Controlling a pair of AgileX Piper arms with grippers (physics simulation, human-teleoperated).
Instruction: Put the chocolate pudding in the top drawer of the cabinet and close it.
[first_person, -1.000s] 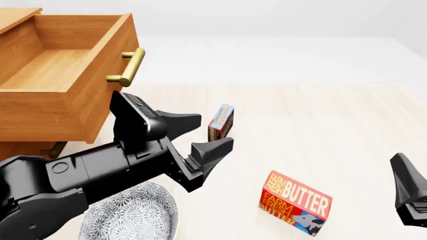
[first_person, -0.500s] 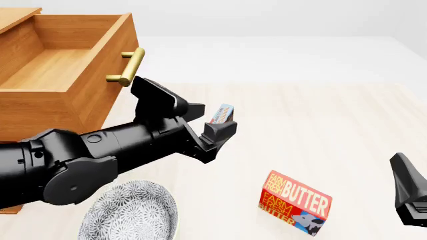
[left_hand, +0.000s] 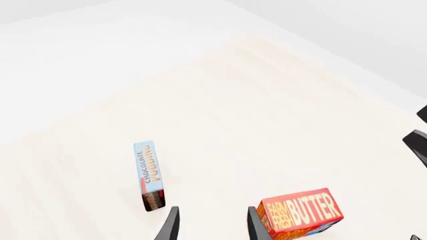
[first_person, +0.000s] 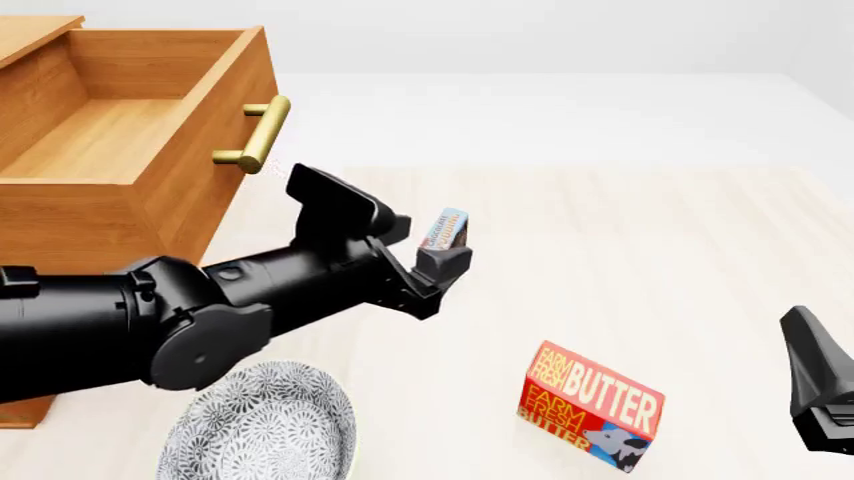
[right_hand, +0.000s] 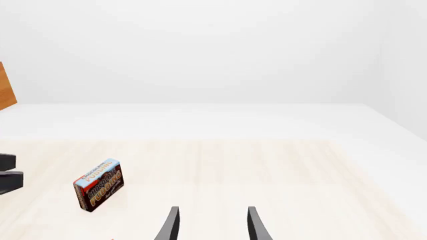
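Observation:
The chocolate pudding (first_person: 446, 228) stands on edge on the table, to the right of the cabinet (first_person: 30, 30). The top drawer (first_person: 200, 190) is pulled open and looks empty; its brass handle (first_person: 254, 135) faces right. My left gripper (first_person: 422, 246) is open right at the pudding and hides its lower part. In the left wrist view the pudding (left_hand: 149, 172) stands beside one finger (left_hand: 171, 225), not between the two, and the gripper (left_hand: 212, 227) holds nothing. My right gripper (first_person: 817, 385) is open and empty at the right edge; from it the pudding (right_hand: 99, 184) shows far off.
A red-and-yellow butter box (first_person: 591, 405) stands at the front right, also in the left wrist view (left_hand: 301, 212). A patterned grey plate (first_person: 263, 428) lies at the front under the left arm. The lower drawer is hidden behind the arm.
My left arm has reached forward and to the right, bringing its open gripper up to the pudding. The pudding, the butter box and the right gripper have not moved.

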